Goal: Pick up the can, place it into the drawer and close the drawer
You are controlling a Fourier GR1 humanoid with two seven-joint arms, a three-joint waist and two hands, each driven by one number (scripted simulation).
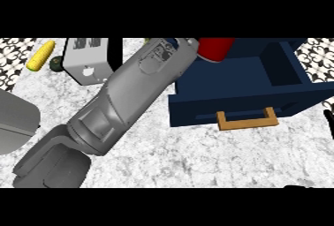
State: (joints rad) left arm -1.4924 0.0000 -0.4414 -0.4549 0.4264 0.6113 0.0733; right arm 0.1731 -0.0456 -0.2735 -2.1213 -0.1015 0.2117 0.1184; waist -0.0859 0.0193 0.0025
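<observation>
One forearm dominates the view, the left forearm (124,101) running diagonally from the lower left up toward the open drawer (261,99). Its hand is hidden past the wrist at the top of the picture, so whether the fingers are curled or spread cannot be told. The red can (215,47) shows just beyond that wrist, over the drawer's back left corner, cut off by the upper edge; it looks carried rather than set down, though the hold itself is out of sight. The step in hand is judged to be the placing: the can is above the dark blue drawer but not seen resting in it. Next comes lowering it inside, letting go, then pushing the front with its wooden handle (247,119) shut. Only a dark sliver of the right hand (328,119) shows at the right edge, its fingers unreadable. A toaster (88,59) and a corn cob (40,56) sit close together at the upper left.
</observation>
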